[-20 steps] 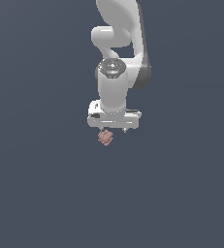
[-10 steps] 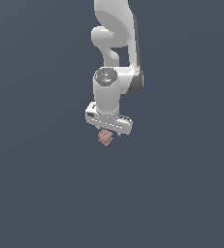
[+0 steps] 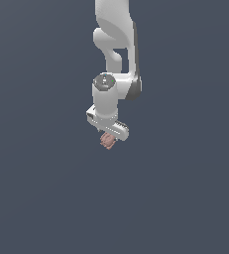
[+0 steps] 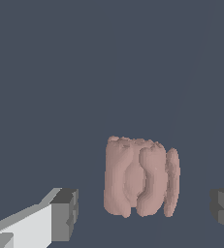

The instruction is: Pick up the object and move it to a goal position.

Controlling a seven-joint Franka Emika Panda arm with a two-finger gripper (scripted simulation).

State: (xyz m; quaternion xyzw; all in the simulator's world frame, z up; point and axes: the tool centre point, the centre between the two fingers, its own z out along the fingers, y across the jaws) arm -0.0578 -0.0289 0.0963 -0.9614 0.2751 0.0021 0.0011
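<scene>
The object [image 3: 107,141] is a small lumpy pinkish-brown thing lying right under the white hand in the exterior view. In the wrist view it [image 4: 140,177] sits between the two dark-padded fingers [image 4: 65,213], with a gap on each side. My gripper [image 3: 108,135] is open, straddling the object without touching it; it also shows in the wrist view [image 4: 145,213]. In the exterior view the hand hides most of the fingers and part of the object.
The white arm [image 3: 115,44] reaches down from the upper middle of the exterior view. Everything else is a plain dark grey-blue surface [image 3: 46,198] with no visible edges or other objects.
The hand has turned about its vertical axis, so its wide bar now runs at a slant. The object has stayed in the same place.
</scene>
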